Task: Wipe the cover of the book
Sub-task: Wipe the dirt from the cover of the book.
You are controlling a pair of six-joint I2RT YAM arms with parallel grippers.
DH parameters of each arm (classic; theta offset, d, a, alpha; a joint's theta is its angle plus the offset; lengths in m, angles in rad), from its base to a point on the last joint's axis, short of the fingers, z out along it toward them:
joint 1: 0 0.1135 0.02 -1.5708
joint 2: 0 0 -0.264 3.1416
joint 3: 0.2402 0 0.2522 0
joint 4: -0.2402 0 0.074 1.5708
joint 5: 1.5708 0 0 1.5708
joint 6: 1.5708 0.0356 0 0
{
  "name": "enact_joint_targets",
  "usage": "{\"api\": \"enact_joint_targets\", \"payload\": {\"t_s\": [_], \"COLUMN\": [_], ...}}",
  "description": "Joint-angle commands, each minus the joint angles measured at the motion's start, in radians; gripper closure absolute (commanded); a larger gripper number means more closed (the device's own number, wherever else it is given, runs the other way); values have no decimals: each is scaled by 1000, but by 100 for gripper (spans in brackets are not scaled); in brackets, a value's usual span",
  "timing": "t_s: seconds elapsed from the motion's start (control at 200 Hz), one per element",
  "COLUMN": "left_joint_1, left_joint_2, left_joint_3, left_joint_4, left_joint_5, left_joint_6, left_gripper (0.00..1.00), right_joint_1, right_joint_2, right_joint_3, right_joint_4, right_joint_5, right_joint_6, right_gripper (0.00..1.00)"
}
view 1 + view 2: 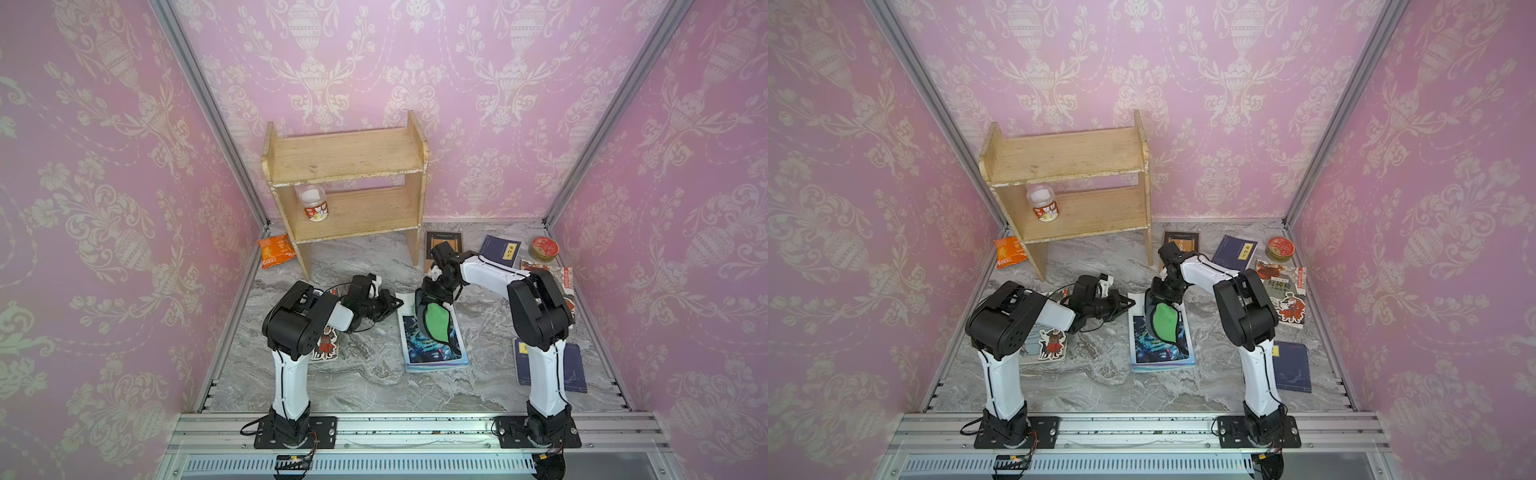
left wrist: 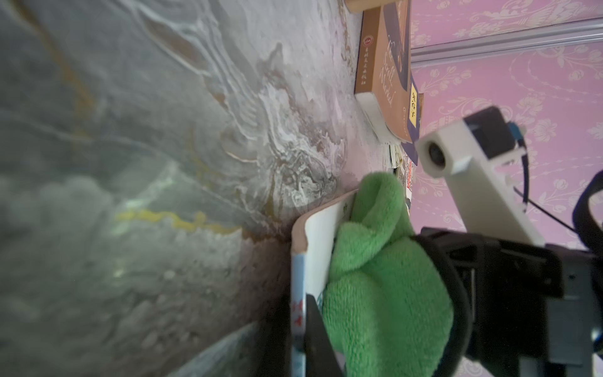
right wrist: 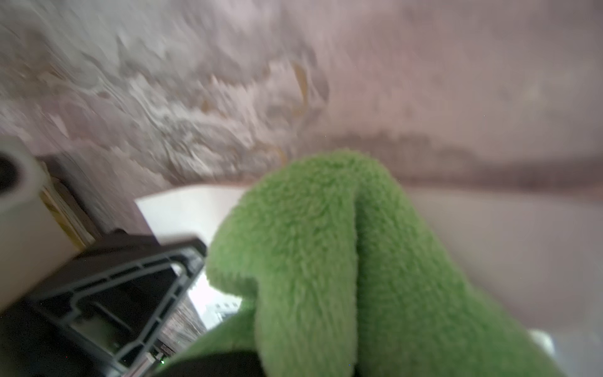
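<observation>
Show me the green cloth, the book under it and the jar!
green cloth [image 1: 438, 320], in a top view, its middle.
book [image 1: 432, 354], in a top view, bare lower cover.
jar [image 1: 316, 212], in a top view, its label.

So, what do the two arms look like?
They match. The left arm and right arm have white links, black joint housings and black jaws with triangular frames. A thin black cable runs along each white link. Each has a white camera block at the wrist and a black base plate.
</observation>
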State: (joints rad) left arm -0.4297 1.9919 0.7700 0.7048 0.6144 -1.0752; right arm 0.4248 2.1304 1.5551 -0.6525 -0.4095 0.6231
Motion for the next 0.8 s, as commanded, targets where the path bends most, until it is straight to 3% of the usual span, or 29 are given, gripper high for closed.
{"api": "enact_joint_targets", "payload": {"t_s": [0.0,0.08,0.175,0.31,0.48,0.62,0.706,0.796], "left_joint_1": [-26,-23,-17,1,18,15,5,-7], "left_joint_2": [21,18,16,33,30,35,32,27], "left_joint_3": [4,7,9,12,17,21,23,23], "left_joint_4": [-30,-56,-79,-78,-89,-89,-89,-95], "left_joint_5": [21,13,-1,-4,1,6,8,5], "left_joint_6": [-17,-6,8,2,10,6,4,4], "left_gripper": [100,100,100,100,100,100,100,100], "right_joint_1": [-11,3,51,150,234,127,44,-2], "right_joint_2": [56,22,-134,-422,-651,-570,-390,-173], "right_joint_3": [12,-83,-349,-778,-1046,-938,-719,-376], "right_joint_4": [-56,-29,58,119,118,144,142,52], "right_joint_5": [77,88,145,221,198,155,84,44], "right_joint_6": [-43,-40,-31,109,240,129,39,-43], "right_gripper": [100,100,100,100,100,100,100,100]}}
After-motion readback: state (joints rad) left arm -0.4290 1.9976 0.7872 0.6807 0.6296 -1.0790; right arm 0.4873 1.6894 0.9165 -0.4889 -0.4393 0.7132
